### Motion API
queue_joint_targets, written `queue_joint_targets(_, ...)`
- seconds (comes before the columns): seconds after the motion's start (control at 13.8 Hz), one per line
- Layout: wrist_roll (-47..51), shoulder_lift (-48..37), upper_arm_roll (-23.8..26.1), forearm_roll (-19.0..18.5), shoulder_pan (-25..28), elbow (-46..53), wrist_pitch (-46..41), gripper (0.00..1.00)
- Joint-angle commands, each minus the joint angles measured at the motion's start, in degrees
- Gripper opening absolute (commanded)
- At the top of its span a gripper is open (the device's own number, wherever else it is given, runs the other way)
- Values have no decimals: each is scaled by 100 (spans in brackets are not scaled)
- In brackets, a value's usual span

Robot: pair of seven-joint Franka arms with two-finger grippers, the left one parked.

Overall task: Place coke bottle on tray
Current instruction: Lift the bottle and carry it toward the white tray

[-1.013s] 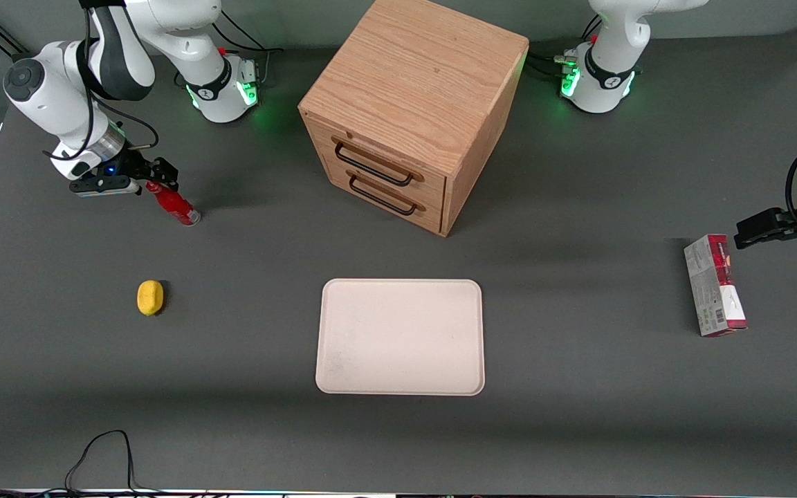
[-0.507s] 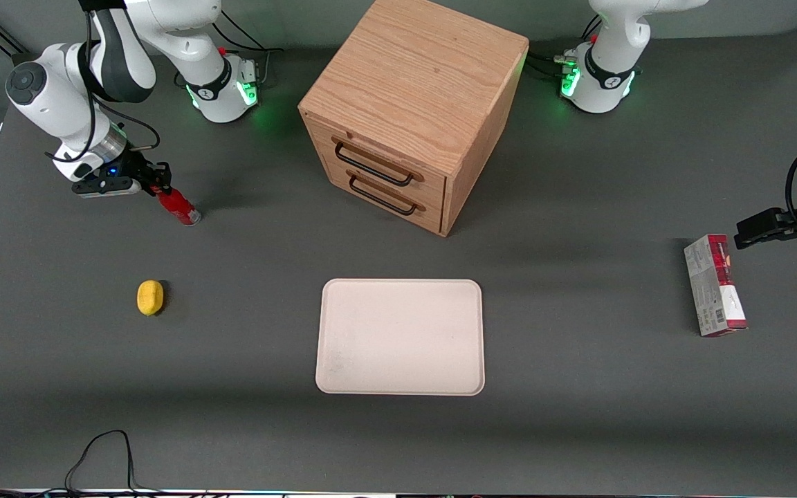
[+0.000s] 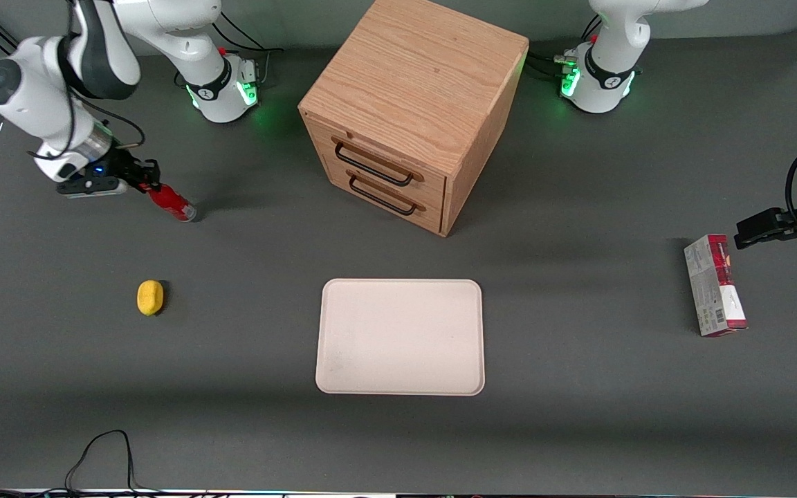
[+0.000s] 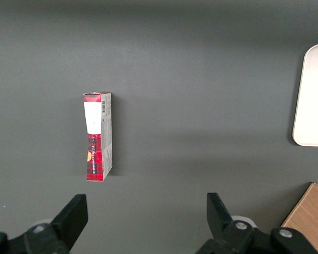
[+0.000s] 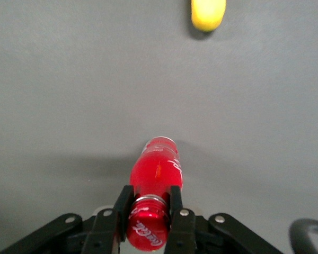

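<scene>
The coke bottle (image 3: 171, 203) is small and bright red with a silvery base. It is upright near the working arm's end, farther from the front camera than the tray. My right gripper (image 3: 145, 181) is shut on its capped neck. In the right wrist view both fingers clamp the neck just below the red cap, and the gripper (image 5: 150, 197) holds the bottle (image 5: 157, 168) pointing away toward the table. I cannot tell whether the base touches the table. The cream tray (image 3: 400, 337) lies flat near the table's middle, bare, well apart from the bottle.
A yellow lemon-like object (image 3: 150, 297) lies nearer the front camera than the bottle and shows in the right wrist view (image 5: 208, 13). A wooden drawer cabinet (image 3: 405, 111) stands farther back than the tray. A red-and-grey carton (image 3: 715, 285) lies toward the parked arm's end.
The right arm's wrist has swung toward its end of the table. The gripper and the bottle's neck shifted slightly that way, and the bottle's base moved a little with them.
</scene>
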Motion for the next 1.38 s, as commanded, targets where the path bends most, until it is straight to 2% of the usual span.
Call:
queue_joint_targets(0.0, -80, -156, -13, -74, 151, 1086, -1167, 17)
queue_joint_targets(0.14, -1, -95, -4, -65, 389, 2034, -2037, 16)
queue_joint_targets(0.51, -36, 458, 13, 48, 425, 4329, -3884, 15)
queue_joint_targets(0.8, -54, 993, 22, 259, 520, 5070, -4168, 15)
queue_joint_targets(1.01, -19, 2204, 22, 321, 1021, 6454, -4255, 14)
queue_joint_targets(1.16, 7, 3126, 31, 688, 1215, 7675, -4623, 13)
queue_joint_targets(1.3, 25, 4093, 127, 857, 1320, 8854, -4984, 13)
